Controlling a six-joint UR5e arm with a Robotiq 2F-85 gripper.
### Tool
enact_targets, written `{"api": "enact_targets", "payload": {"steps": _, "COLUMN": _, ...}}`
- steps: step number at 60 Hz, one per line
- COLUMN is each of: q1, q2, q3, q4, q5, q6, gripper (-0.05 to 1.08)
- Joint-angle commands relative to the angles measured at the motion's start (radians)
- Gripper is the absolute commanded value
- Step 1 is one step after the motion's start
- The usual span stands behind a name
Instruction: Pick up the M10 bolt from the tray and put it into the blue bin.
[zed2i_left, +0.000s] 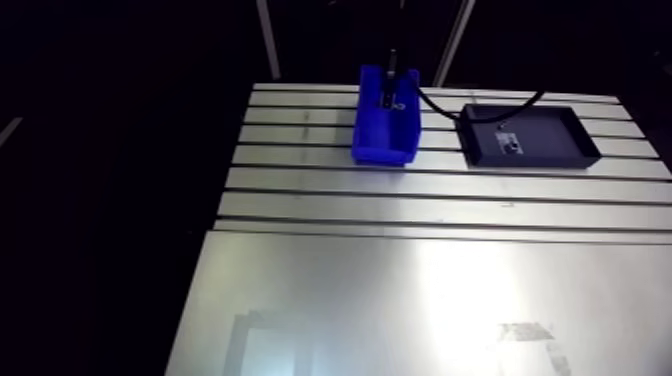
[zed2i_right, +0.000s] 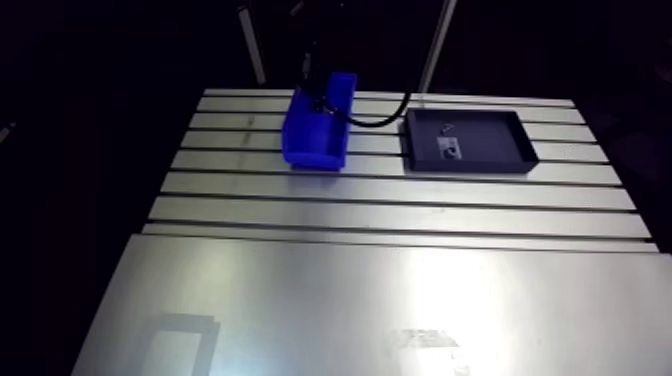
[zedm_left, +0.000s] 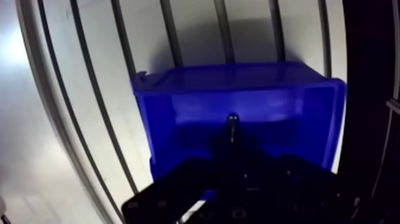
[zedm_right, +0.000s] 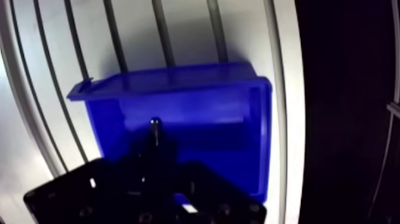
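Only the wrist view shows the jaws clenched on the glinting M10 bolt (zedm_left: 232, 120) over the blue bin (zedm_left: 178, 113). The arm view adds the tray (zed2i_left: 550, 130) beside the bin, apart from it, and broad bare desk (zed2i_left: 400, 300) in front.

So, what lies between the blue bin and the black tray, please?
Slotted table and a black cable between the blue bin and black tray, in the arm view.

Robotics lab or workshop bench setup. A slotted aluminium table (zed2i_left: 420, 185) fills the middle of the arm view, with long parallel grooves running across it. A smooth metal sheet (zed2i_left: 400, 300) covers the lower half of the frame. A blue plastic bin (zed2i_left: 380, 150) of the parts-storage kind sits upper centre, and a shallow black tray (zed2i_left: 560, 135) sits upper right, near the bin but apart. All industrial fixtures.
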Motion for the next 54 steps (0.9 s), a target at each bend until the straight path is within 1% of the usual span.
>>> {"api": "enact_targets", "payload": {"steps": 1, "q1": -0.001, "q2": 0.031, "q3": 0.012, "q4": -0.017, "q5": 0.000, "q6": 0.003, "gripper": 1.07}}
{"api": "enact_targets", "payload": {"steps": 24, "q1": 0.000, "q2": 0.045, "q3": 0.025, "q4": -0.030, "q5": 0.000, "q6": 0.011, "gripper": 1.06}}
{"api": "enact_targets", "payload": {"steps": 30, "q1": 0.000, "q2": 0.047, "q3": 0.025, "q4": -0.030, "q5": -0.001, "q6": 0.013, "gripper": 1.03}}
{"api": "enact_targets", "payload": {"steps": 32, "q1": 0.000, "q2": 0.050, "q3": 0.025, "q4": -0.030, "q5": 0.000, "q6": 0.014, "gripper": 1.01}}
{"api": "enact_targets", "payload": {"steps": 33, "q1": 0.000, "q2": 0.050, "q3": 0.025, "q4": -0.030, "q5": -0.002, "q6": 0.014, "gripper": 0.97}}
{"api": "enact_targets", "payload": {"steps": 34, "q1": 0.000, "q2": 0.050, "q3": 0.025, "q4": -0.030, "q5": -0.002, "q6": 0.014, "gripper": 0.97}}
{"api": "enact_targets", "payload": {"steps": 35, "q1": 0.000, "q2": 0.050, "q3": 0.025, "q4": -0.030, "q5": -0.001, "q6": 0.014, "gripper": 0.90}}
{"api": "enact_targets", "payload": {"steps": 36, "q1": 0.000, "q2": 0.050, "q3": 0.025, "q4": -0.030, "q5": 0.001, "q6": 0.014, "gripper": 0.74}}
{"api": "enact_targets", "payload": {"steps": 37, "q1": 0.000, "q2": 0.050, "q3": 0.025, "q4": -0.030, "q5": 0.001, "q6": 0.014, "gripper": 0.74}}
{"api": "enact_targets", "payload": {"steps": 38, "q1": 0.000, "q2": 0.049, "q3": 0.026, "q4": -0.030, "q5": 0.001, "q6": 0.015, "gripper": 0.48}}
{"api": "enact_targets", "payload": {"steps": 39, "q1": 0.000, "q2": 0.049, "q3": 0.026, "q4": -0.030, "q5": 0.001, "q6": 0.015, "gripper": 0.48}}
{"api": "enact_targets", "payload": {"steps": 40, "q1": -0.001, "q2": 0.045, "q3": 0.027, "q4": -0.030, "q5": 0.000, "q6": 0.016, "gripper": 0.14}}
{"api": "enact_targets", "payload": {"steps": 41, "q1": -0.001, "q2": 0.045, "q3": 0.027, "q4": -0.030, "q5": 0.000, "q6": 0.016, "gripper": 0.14}}
{"api": "enact_targets", "payload": {"steps": 42, "q1": -0.001, "q2": 0.038, "q3": 0.029, "q4": -0.027, "q5": 0.001, "q6": 0.014, "gripper": 0.03}}
{"api": "enact_targets", "payload": {"steps": 45, "q1": 0.003, "q2": 0.027, "q3": 0.029, "q4": -0.024, "q5": 0.001, "q6": 0.014, "gripper": 0.00}}
{"api": "enact_targets", "payload": {"steps": 46, "q1": 0.011, "q2": 0.011, "q3": 0.028, "q4": -0.022, "q5": 0.006, "q6": 0.015, "gripper": 0.00}}
{"api": "enact_targets", "payload": {"steps": 47, "q1": 0.011, "q2": 0.011, "q3": 0.028, "q4": -0.022, "q5": 0.006, "q6": 0.015, "gripper": 0.00}}
{"api": "enact_targets", "payload": {"steps": 48, "q1": 0.023, "q2": -0.003, "q3": 0.028, "q4": -0.018, "q5": 0.008, "q6": 0.015, "gripper": 0.00}}
{"api": "enact_targets", "payload": {"steps": 49, "q1": 0.023, "q2": -0.003, "q3": 0.028, "q4": -0.018, "q5": 0.008, "q6": 0.015, "gripper": 0.00}}
{"api": "enact_targets", "payload": {"steps": 50, "q1": 0.030, "q2": -0.015, "q3": 0.028, "q4": -0.011, "q5": 0.005, "q6": 0.015, "gripper": 0.00}}
{"api": "enact_targets", "payload": {"steps": 53, "q1": 0.031, "q2": -0.030, "q3": 0.026, "q4": -0.003, "q5": 0.006, "q6": 0.015, "gripper": 0.00}}
{"api": "enact_targets", "payload": {"steps": 54, "q1": 0.031, "q2": -0.047, "q3": 0.023, "q4": 0.009, "q5": 0.008, "q6": 0.014, "gripper": 0.00}}
